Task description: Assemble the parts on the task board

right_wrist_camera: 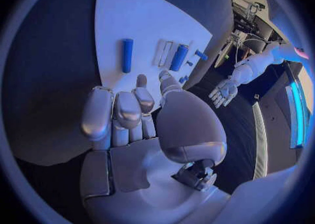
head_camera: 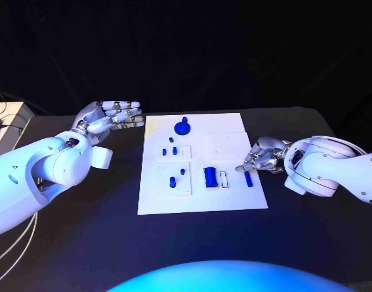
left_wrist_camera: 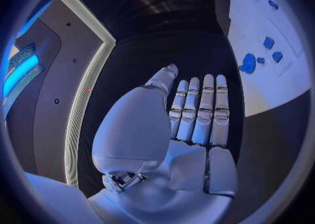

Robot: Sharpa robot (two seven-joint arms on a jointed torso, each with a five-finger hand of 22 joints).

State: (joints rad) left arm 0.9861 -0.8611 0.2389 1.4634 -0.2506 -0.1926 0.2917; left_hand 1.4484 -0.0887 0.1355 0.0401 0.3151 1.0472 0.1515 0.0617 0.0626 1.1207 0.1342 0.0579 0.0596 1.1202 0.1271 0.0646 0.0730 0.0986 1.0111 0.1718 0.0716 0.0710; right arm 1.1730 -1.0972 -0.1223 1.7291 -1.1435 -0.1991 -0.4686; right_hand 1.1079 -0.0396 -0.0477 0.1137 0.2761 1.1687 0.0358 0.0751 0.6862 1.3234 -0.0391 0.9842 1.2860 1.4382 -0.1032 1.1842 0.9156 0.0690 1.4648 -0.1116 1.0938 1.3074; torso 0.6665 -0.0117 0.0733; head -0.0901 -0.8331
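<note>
The task board [head_camera: 201, 198], a white plate, is seen at the middle of the dark counter [head_camera: 106, 243], and blue parts are spread over it: a round knobbed piece [head_camera: 183, 127] toward 12 o'clock, a larger block [head_camera: 210, 177] and a slim bar [head_camera: 248, 178] toward 4 o'clock. The right hand [head_camera: 260, 156] is held just beside the board's 3 o'clock edge, fingers loosely curled and nothing gripped; a reach for the slim bar is judged to be in hand, calling for a short downward move. The left hand [head_camera: 108, 117] is kept flat and empty off the 10 o'clock corner, with bare counter around it
</note>
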